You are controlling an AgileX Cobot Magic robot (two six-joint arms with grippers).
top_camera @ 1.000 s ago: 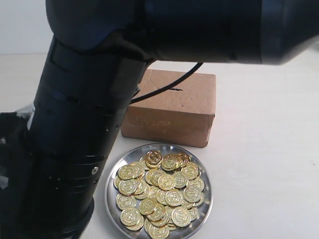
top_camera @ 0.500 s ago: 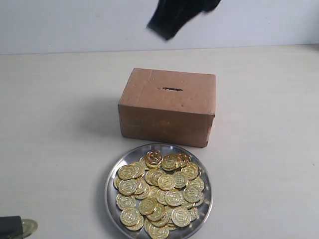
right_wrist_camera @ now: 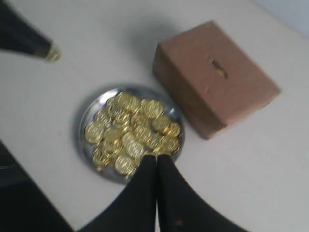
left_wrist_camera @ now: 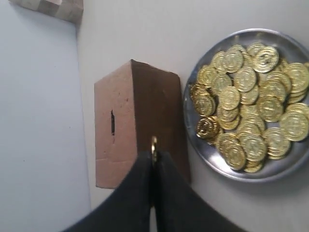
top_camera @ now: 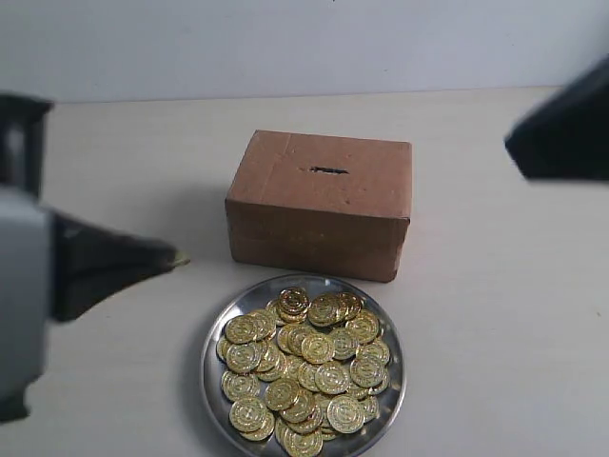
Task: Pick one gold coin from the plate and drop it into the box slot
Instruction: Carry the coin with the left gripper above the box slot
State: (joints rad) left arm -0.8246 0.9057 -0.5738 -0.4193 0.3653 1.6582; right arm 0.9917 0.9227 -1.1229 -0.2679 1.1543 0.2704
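Observation:
The silver plate heaped with gold coins sits in front of the brown box, whose slot is on its top face. My left gripper hovers left of the box and above the table, shut on one gold coin held edge-on at its tips. That coin is short of the slot in the left wrist view. My right gripper is shut and holds nothing, high up, well right of the box and plate. The right wrist view also shows the box.
The right arm's dark body hangs at the upper right of the exterior view. Pale tabletop surrounds box and plate. A white wall runs behind the table.
The left gripper with its coin rose from the bottom left corner to beside the box. The dark arm that blocked the view earlier has cleared, and the right arm now shows at upper right.

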